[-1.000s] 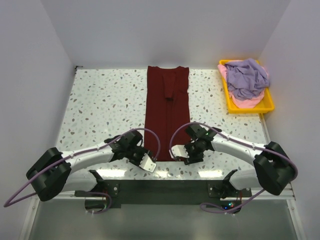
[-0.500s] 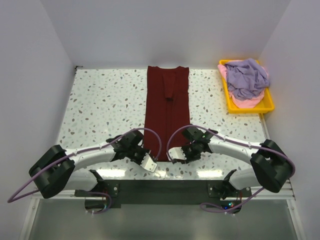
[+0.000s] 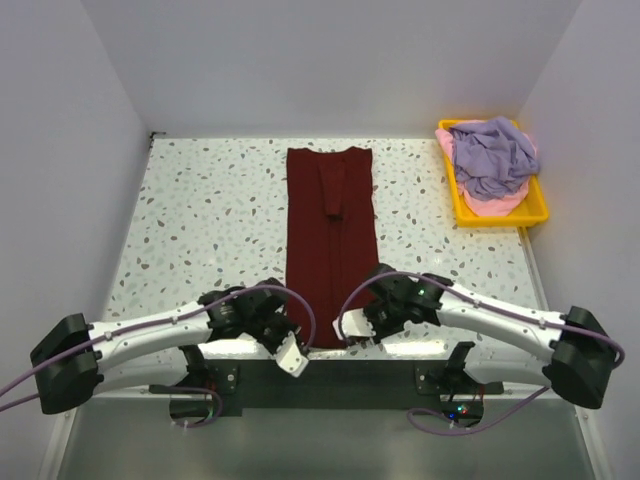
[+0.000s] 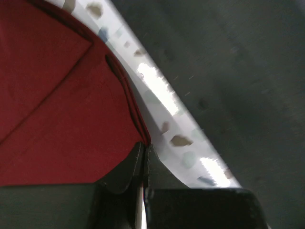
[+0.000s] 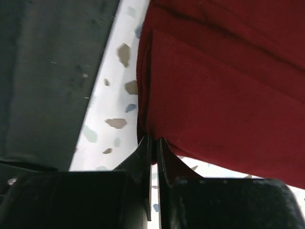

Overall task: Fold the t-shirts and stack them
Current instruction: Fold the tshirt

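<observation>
Maroon t-shirt [image 3: 329,235] in a long folded strip on worktop [image 3: 200,220], left gripper [image 4: 144,147] and right gripper [image 5: 154,141] each clamped on a near-edge corner

The maroon t-shirt [image 3: 329,240] is soft matt cloth, the speckled table [image 3: 200,220] glossy, the yellow tray [image 3: 500,216] smooth plastic.

Noted a speckled worktop [image 3: 200,220] below a white back wall [image 3: 330,70]. Found a yellow tray [image 3: 500,216] at its far right corner. Saw a dark plate [image 3: 330,385] along the near edge.
</observation>
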Controlling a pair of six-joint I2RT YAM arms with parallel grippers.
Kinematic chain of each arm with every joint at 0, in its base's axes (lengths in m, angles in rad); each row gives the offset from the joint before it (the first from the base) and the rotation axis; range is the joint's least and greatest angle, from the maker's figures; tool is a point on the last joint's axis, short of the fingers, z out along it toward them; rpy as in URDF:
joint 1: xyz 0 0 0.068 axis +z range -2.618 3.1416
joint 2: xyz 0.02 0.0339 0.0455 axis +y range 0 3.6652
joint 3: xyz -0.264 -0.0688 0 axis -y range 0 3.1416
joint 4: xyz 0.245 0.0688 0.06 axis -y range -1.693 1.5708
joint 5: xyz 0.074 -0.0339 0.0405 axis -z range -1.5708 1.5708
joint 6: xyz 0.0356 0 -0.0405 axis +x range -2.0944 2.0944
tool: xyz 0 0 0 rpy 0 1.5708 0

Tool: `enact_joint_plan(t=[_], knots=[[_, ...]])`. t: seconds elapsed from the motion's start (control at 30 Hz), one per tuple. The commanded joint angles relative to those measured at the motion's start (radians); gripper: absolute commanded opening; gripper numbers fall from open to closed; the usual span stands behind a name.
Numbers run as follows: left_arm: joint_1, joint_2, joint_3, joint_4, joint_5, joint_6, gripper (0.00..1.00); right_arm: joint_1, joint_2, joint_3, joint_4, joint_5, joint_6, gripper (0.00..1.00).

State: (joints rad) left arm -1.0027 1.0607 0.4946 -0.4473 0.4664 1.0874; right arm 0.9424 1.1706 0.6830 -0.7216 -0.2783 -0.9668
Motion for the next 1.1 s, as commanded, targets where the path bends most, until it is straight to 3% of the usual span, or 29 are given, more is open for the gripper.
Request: enact_joint_plan(t=[0.0,0.17,0.3,0.4,0.7,1.07], knots=[[-0.077,-0.068,0.039,-0.102,0.025,-0.095,0.00,0.056,-0.098,0.010,-0.101,-0.018,0.072,0.00],[-0.053,-0.087,0.071,-0.091,-0.052,-0.103,0.00,0.017,-0.092,0.065,-0.116,0.037,0.016,0.00],[0.107,-0.035,0.149,-0.099,0.011,-0.047,0.00,-0.100,-0.025,0.142,-0.101,0.010,-0.062,0.00],[0.226,0.069,0.235,-0.076,0.043,-0.046,0.00,-0.181,0.060,0.239,-0.082,-0.007,-0.101,0.00],[0.450,0.287,0.433,0.007,0.098,0.043,0.00,-0.396,0.297,0.439,0.002,-0.035,-0.231,0.00],[0.579,0.579,0.671,0.064,0.103,0.126,0.00,-0.517,0.583,0.699,0.047,-0.056,-0.308,0.00]])
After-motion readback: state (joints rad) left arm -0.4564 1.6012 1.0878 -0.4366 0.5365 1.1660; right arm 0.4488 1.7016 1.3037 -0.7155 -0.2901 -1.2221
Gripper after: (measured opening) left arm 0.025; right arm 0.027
